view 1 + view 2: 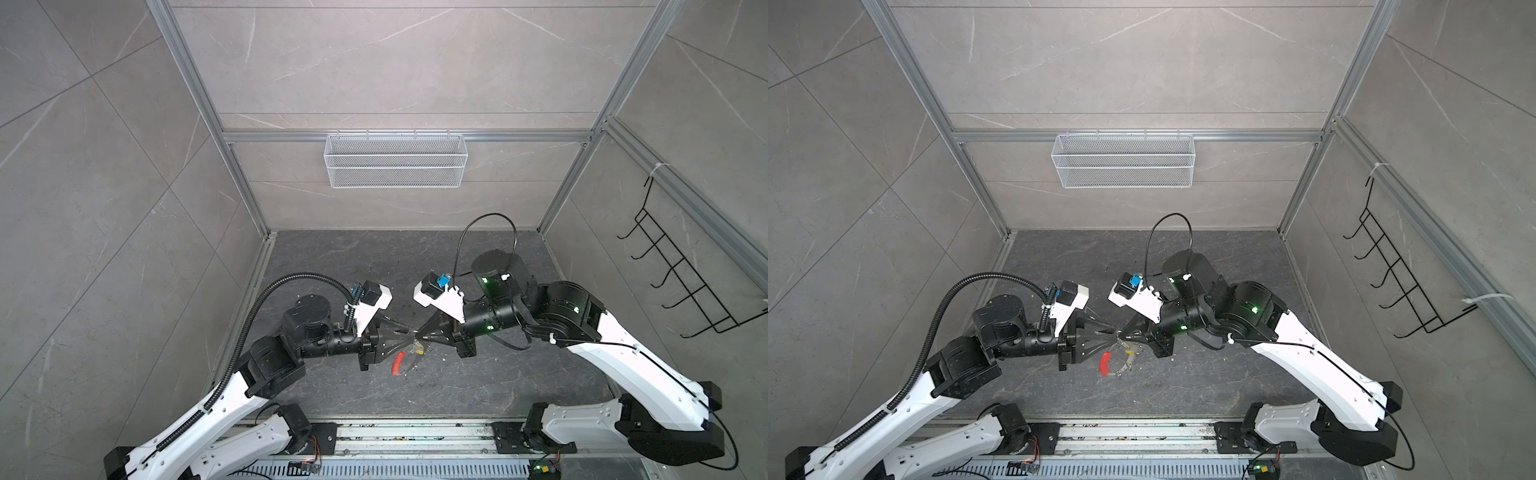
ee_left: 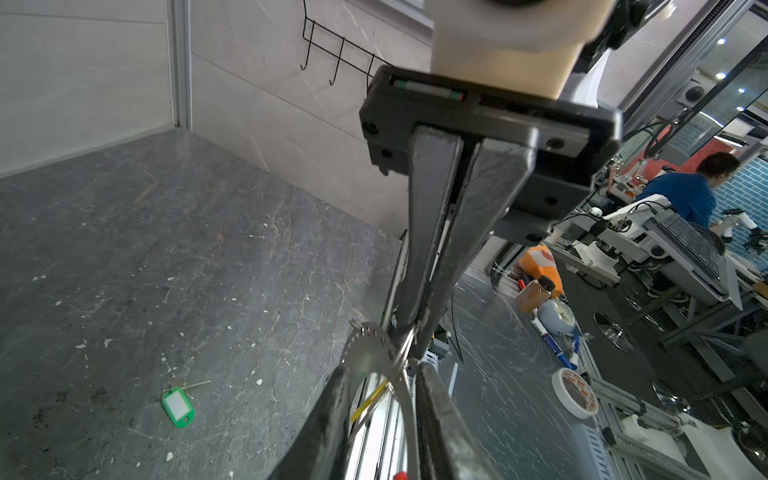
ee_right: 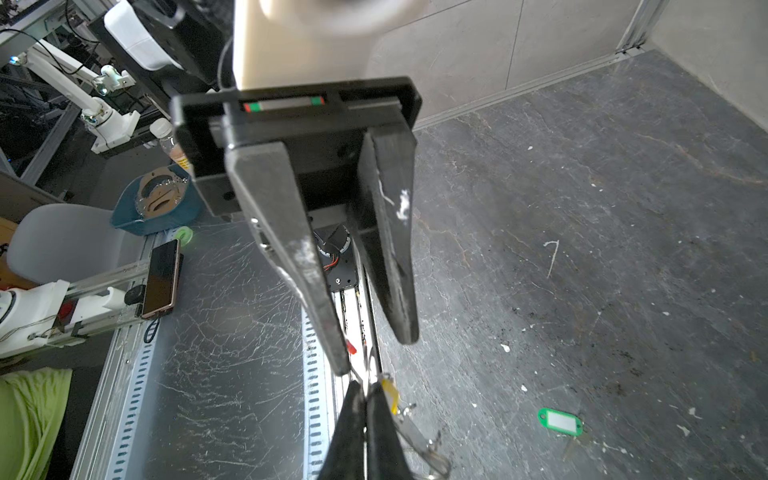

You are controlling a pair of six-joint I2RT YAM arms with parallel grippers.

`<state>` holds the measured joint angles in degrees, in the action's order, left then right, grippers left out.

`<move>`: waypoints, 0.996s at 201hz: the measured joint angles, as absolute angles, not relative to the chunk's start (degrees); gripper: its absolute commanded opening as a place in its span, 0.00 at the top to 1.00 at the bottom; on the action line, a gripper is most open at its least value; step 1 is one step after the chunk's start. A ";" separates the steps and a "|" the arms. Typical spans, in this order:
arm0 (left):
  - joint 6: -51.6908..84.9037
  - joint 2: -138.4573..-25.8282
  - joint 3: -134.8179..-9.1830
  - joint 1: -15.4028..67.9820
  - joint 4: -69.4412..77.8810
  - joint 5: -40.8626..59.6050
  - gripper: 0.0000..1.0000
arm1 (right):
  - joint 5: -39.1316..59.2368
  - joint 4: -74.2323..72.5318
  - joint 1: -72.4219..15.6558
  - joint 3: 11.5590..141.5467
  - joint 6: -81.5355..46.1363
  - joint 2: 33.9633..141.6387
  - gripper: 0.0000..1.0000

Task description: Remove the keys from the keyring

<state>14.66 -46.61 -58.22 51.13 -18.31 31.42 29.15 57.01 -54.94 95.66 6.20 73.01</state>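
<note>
front edge: slotted aluminium rail (image 1: pixel 415 434) along the near side of the table (image 1: pixel 457 386).
table: dark grey veined stone-look slab, matte, flecked with pale crumbs. Open surface runs from the work out to the walls.
keyring (image 1: pixel 1106 364): thin dark wire loop with a red curved plastic sleeve and a pale holed metal strip near the top. It hangs over mid-table from the right gripper (image 2: pixel 410 334). Cannot tell whether its low end touches the slab.
yellow key tag (image 3: pixel 390 392): small oblong plastic, hanging at the loop just beside the right fingers.
right gripper: black tapered fingers (image 3: pixel 353 428) pressed together, pinching the wire.
left gripper (image 3: pixel 374 349): scuffed black fingers (image 3: pixel 291 249) parted narrowly, gripping nothing. It is nose to nose with the right, one tip just beside the wire.
green key tag (image 3: pixel 561 422): oblong plastic, pale centre, flat on the table, off the loop, well apart.
walls: pale grey tile in aluminium framing on three sides.
right wall: black wire hook rack (image 1: pixel 685 282).
far wall: white wire mesh basket (image 1: pixel 395 160) hung on the rail.
</note>
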 measured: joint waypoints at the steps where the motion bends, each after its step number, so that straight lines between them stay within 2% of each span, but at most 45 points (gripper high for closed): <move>1: 14.63 -46.63 -58.26 51.13 -18.35 31.55 0.71 | 29.19 57.10 -54.94 95.72 6.28 73.03 1.00; 59: 13.78 -46.96 -59.24 51.13 -19.46 34.63 0.74 | 31.57 60.84 -54.94 98.19 8.91 74.87 1.00; 130: 12.95 -49.23 -61.01 51.13 -21.63 37.67 0.86 | 31.99 63.31 -54.72 99.46 10.17 76.01 1.00; 157: 12.32 -49.76 -61.91 51.07 -22.90 37.82 0.88 | 32.08 63.72 -54.74 99.55 10.17 76.20 1.00; 179: 11.88 -50.26 -62.30 51.07 -23.38 38.17 1.00 | 31.97 64.38 -54.63 99.90 10.20 76.42 1.00; 200: 11.46 -50.39 -62.35 51.07 -23.70 38.26 1.00 | 31.97 64.71 -54.61 99.98 10.15 76.62 1.00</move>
